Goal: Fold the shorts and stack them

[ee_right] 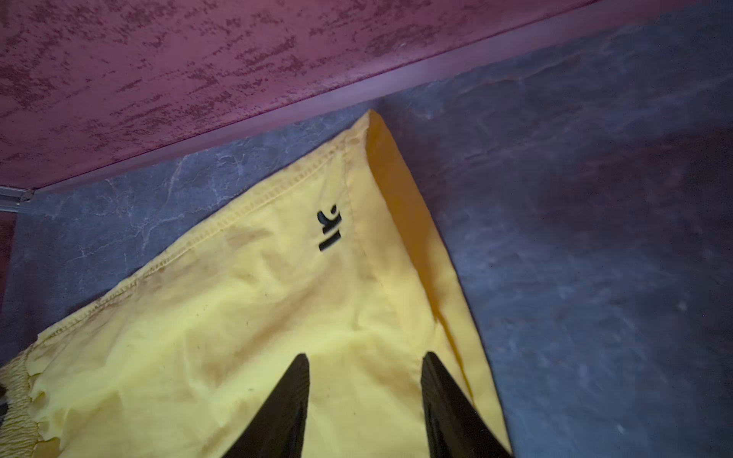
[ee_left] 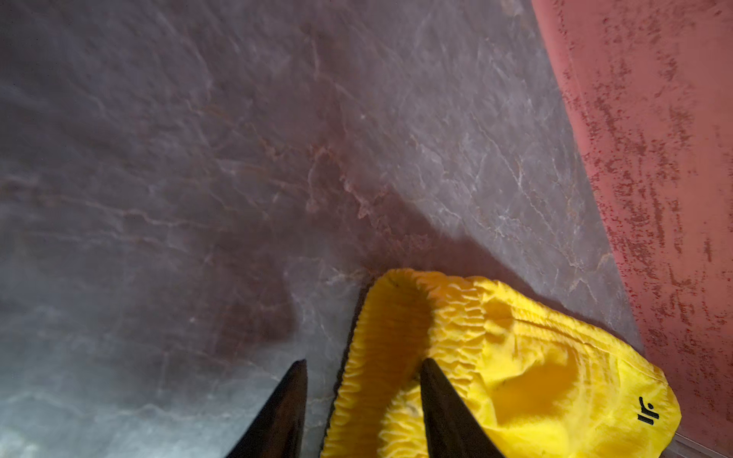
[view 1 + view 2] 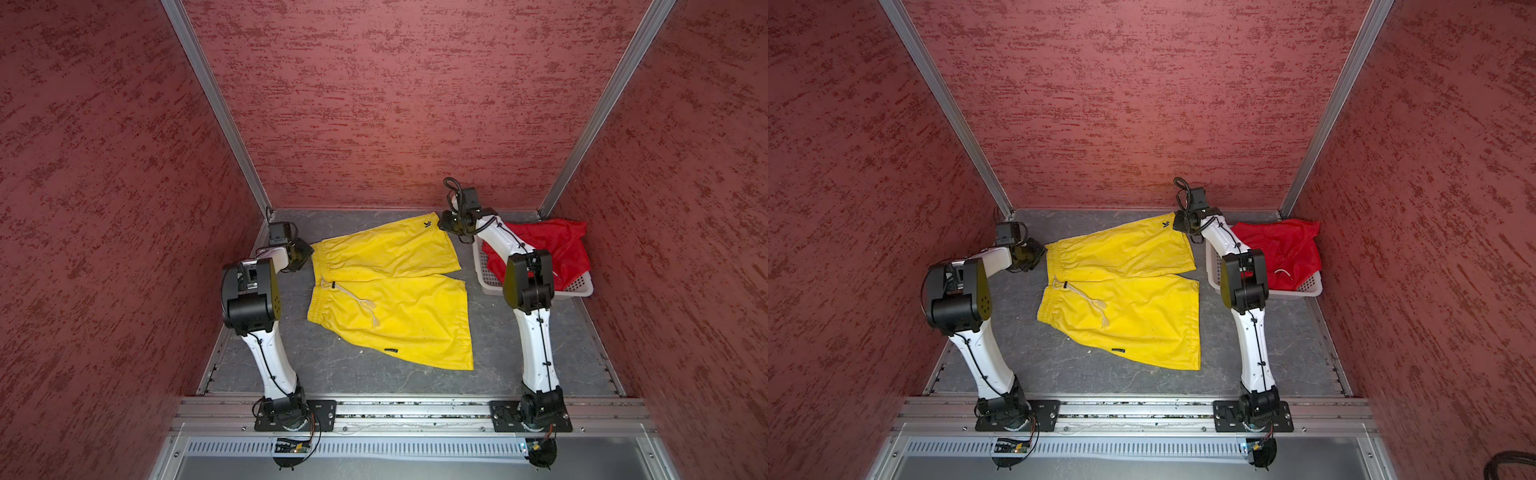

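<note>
The yellow shorts (image 3: 390, 299) lie spread flat mid-table; the red shorts (image 3: 552, 245) sit heaped in the basket (image 3: 490, 286). The left gripper (image 2: 363, 363) straddles the far waistband corner and the right gripper (image 1: 365, 357) hangs over the far hem corner, both with jaws apart. Risk: closing on the top layer only, or lifting unevenly, would likely drag the cloth and skew the fold.

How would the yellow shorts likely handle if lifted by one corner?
Probably floppy: the yellow shorts lie flat and creased, so they would likely drape. Probably light: the cloth looks thin at the hem. The loose drawstring may dangle.
</note>
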Controlling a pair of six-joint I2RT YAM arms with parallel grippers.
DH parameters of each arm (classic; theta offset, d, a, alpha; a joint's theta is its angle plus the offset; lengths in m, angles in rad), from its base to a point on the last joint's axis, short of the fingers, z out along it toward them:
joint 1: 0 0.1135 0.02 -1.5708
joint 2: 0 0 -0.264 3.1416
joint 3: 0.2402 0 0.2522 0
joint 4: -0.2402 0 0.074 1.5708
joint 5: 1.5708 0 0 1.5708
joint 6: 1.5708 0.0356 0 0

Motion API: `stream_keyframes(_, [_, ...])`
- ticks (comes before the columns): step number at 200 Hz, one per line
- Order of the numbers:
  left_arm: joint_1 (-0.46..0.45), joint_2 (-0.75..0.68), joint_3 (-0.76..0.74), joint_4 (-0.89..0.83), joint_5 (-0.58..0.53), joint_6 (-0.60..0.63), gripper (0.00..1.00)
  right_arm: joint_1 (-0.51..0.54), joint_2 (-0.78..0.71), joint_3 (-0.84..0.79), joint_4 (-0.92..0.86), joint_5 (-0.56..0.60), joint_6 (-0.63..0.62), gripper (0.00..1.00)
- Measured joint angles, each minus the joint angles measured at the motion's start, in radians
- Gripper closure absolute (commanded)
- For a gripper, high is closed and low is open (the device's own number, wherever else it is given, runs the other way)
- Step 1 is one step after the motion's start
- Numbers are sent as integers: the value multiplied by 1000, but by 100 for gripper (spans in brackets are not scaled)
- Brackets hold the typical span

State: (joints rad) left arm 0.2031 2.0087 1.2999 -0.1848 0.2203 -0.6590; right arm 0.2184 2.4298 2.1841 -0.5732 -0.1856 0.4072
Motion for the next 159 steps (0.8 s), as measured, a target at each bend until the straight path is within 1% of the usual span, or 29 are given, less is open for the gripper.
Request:
stream_keyframes(8, [2, 2, 2, 13, 4, -3, 41, -2, 56, 82, -3, -13, 0, 49])
stream_keyframes(28, [6, 2, 6, 34, 12, -6, 38, -7, 188, 275, -11, -32, 7, 45])
stream_keyframes(40, [9, 3, 11, 38, 18, -7, 35, -9, 244, 347, -8, -33, 19, 44])
stream_keyframes(73, [14, 20, 32, 83, 48, -17, 27, -17, 298, 367, 22, -35, 58, 43])
stream_keyframes(89, [14, 36, 40, 107, 67, -21, 27, -22, 315, 367, 47, -40, 72, 43])
stream_keyframes(114, [11, 81, 71, 126, 87, -20, 29, -25, 335, 367, 75, -43, 92, 43])
stream_keyframes(143, [5, 126, 90, 142, 102, -21, 41, -26, 341, 367, 107, -44, 114, 43])
stream_keyframes(150, [3, 133, 90, 145, 107, -23, 43, -26, 342, 367, 118, -46, 118, 44])
stream_keyframes(159, [1, 135, 93, 148, 112, -27, 48, -26, 344, 367, 139, -50, 127, 50])
